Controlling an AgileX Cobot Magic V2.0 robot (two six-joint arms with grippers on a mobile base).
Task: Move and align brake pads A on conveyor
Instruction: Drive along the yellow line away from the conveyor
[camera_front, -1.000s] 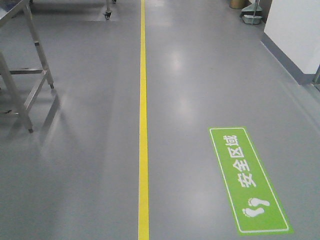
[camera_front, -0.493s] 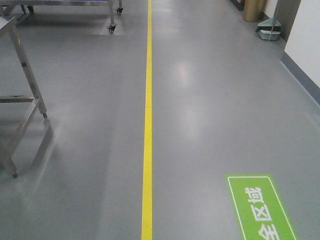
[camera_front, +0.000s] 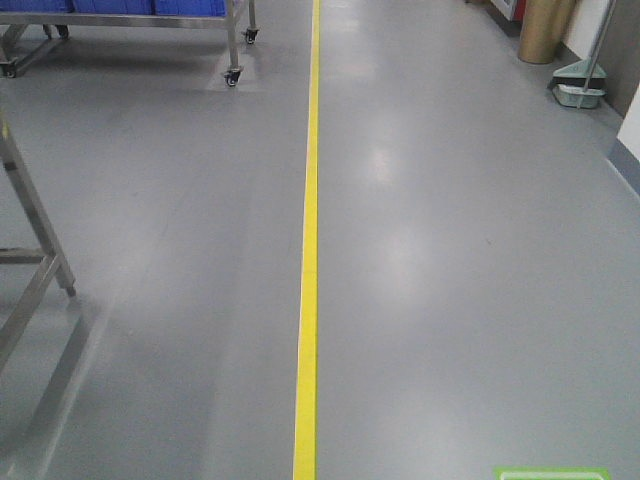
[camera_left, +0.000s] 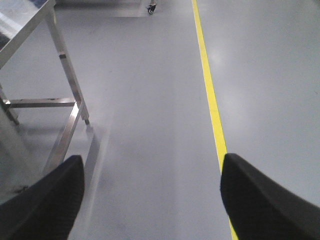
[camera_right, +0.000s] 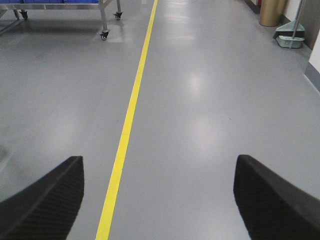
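1. The pads and conveyor show in no view.
2. The left gripper and right gripper have fingers spread, holding nothing.
3. A yellow line runs ahead between the right fingers; a steel frame stands ahead of the left ones.
4. Likely step: driving to the conveyor. Next, find the pads.

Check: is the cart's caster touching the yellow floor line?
Apart. The front-facing view shows a band of bare grey floor between the caster and the yellow line; the right wrist view agrees.
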